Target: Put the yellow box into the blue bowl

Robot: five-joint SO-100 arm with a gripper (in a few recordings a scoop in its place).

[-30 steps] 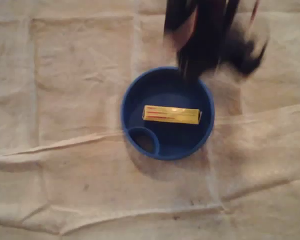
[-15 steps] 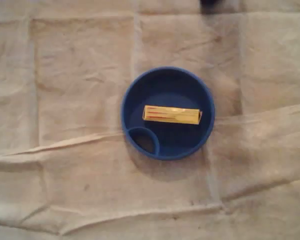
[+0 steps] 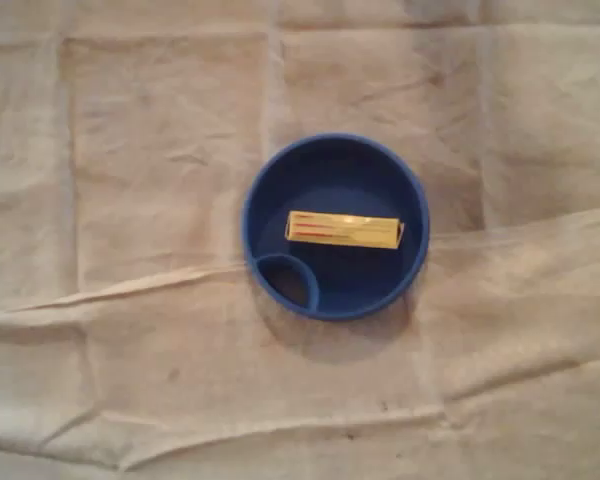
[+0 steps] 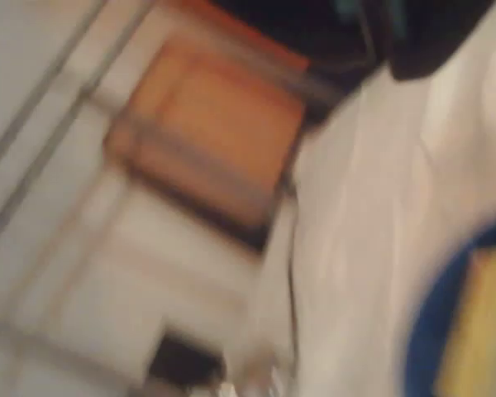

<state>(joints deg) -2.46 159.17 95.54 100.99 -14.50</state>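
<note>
Yellow box [image 3: 343, 230] lies flat inside the blue bowl [image 3: 330, 160] — placement looks done. State of the hand: cannot tell. Risk — a low pass of the hand beside the bowl snags the wrinkled cloth [image 3: 130, 300] and tips it.

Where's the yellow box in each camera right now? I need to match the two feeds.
Overhead view: yellow box lies flat near the picture's centre, inside the blue bowl.
Wrist view: blurred, at the lower right edge.
Shared landmark: the bowl's blue rim around it.
</note>
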